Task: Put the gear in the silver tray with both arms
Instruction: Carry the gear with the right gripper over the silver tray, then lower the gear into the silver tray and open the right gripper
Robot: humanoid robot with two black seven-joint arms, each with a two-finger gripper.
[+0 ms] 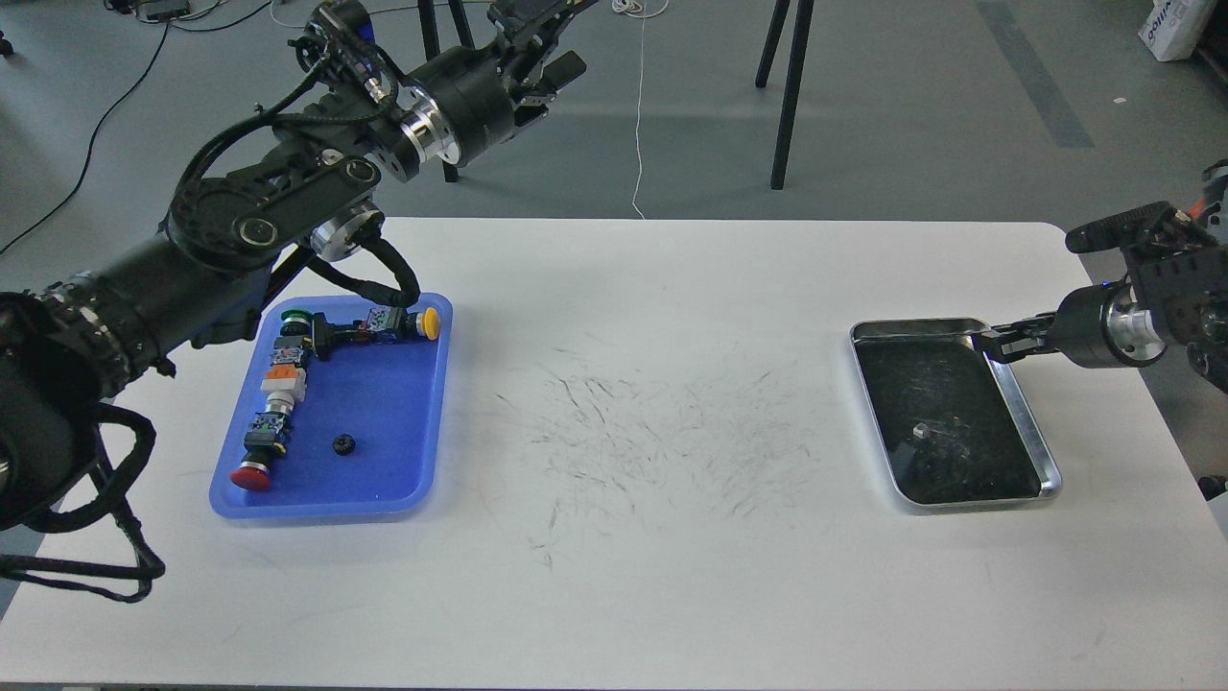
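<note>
White surface, scratched at its middle — the gear (343, 444) lies untouched in the blue tray (422, 422), well apart from the silver tray (1048, 459). Left hand (552, 43) — empty; right hand (998, 341) — grip state unclear; everything remains.

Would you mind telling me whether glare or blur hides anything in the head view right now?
Head view: sharp overall, evenly lit, with soft shadows. The silver tray shows bright glare along its rim and faint reflections on its dark bottom. The small black gear in the blue tray stays visible, but too small for detail.
</note>
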